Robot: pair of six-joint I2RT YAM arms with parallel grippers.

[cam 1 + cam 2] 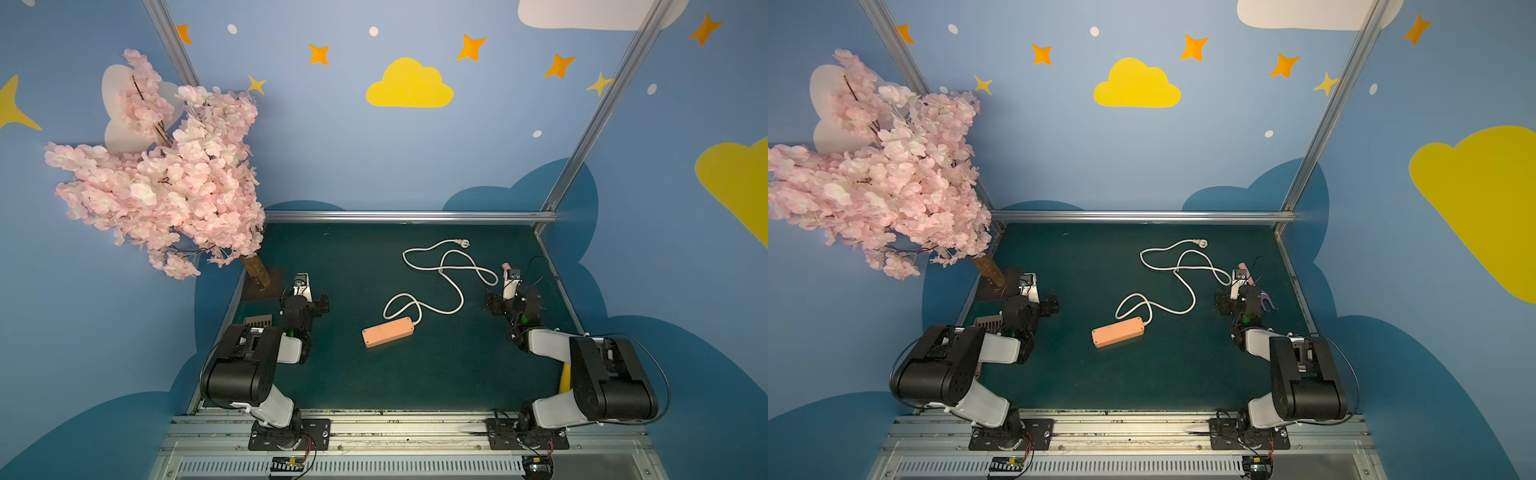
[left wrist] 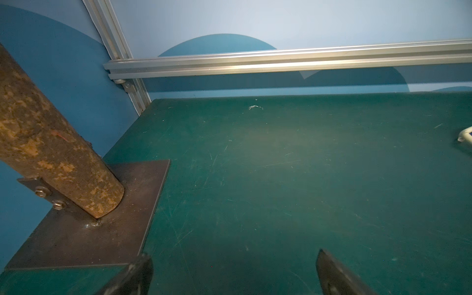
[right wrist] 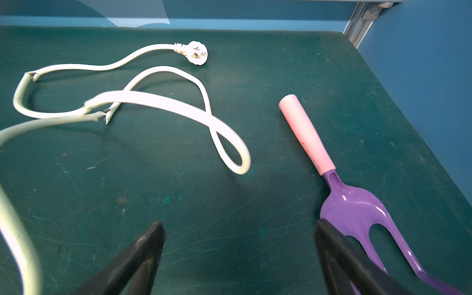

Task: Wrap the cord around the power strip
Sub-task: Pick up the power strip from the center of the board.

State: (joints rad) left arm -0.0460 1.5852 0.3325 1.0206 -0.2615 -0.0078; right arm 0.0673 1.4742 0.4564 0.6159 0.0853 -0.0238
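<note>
Though neither wrist view catches it, both top views show the salmon-orange rectangular plastic power strip (image 1: pixel 388 331) (image 1: pixel 1118 331) lying on the dark green tabletop (image 1: pixel 415 374). It sits between the wide-open, empty left gripper (image 2: pixel 233 254) and right gripper (image 3: pixel 238 223). Its thin white cord (image 3: pixel 163 102) loops away unwrapped to the round white plug (image 3: pixel 196 52), near a pink-handled purple plastic fork (image 3: pixel 306 135).

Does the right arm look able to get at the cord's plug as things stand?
Probably yes. The right gripper stands open and empty, facing the plug; only loops of the cord lie between, and the fork lies aside.
</note>
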